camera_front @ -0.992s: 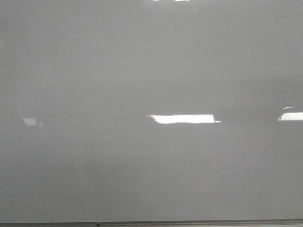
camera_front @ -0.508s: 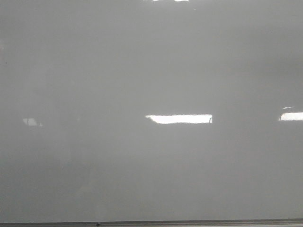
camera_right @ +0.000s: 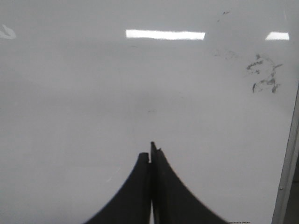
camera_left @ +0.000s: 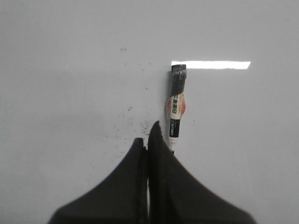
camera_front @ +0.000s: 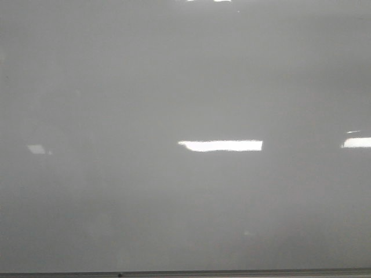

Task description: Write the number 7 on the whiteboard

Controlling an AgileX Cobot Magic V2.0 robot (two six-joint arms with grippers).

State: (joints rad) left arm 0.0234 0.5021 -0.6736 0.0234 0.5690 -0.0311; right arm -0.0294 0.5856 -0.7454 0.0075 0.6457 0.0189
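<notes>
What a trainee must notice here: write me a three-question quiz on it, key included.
1. True or false: in the front view, a 7 is already drawn on the whiteboard.
2. Pick one: in the left wrist view, the marker is
A) clamped between the fingers of the left end effector
B) lying on the board beside those fingers, outside them
C) standing upright in a holder
3. Fill in: the fingers of the left end effector and of the right end effector are both ___ (open or shut).

Key: 1 false; 2 B; 3 shut.
</notes>
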